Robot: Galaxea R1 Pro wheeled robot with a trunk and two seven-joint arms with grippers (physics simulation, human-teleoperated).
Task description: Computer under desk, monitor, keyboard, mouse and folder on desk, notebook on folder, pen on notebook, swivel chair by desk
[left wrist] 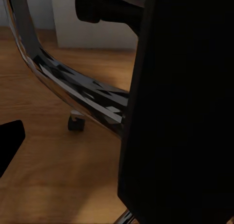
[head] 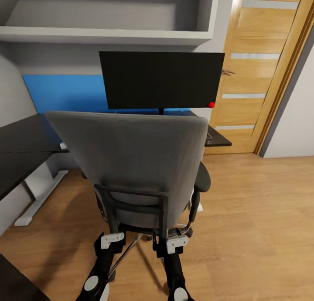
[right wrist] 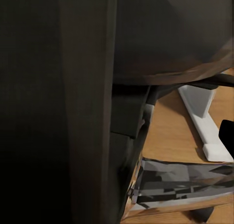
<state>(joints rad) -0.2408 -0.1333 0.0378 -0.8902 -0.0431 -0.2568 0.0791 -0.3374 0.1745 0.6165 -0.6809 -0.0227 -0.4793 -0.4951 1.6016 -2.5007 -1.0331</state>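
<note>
Facing grey swivel chair back | black frame, chrome base | end effector states unclear

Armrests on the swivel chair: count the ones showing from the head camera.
1. A black armrest juts out on the right side of the swivel chair, below the monitor's red-dot corner. A matching left armrest may be hidden behind the grey backrest.

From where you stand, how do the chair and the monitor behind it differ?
The swivel chair is grey and upholstered; the monitor is flat, thin and black. The chair stands on the wooden floor; the monitor sits higher, on the desk. The chair's back faces the camera, the monitor's screen side does.
</note>
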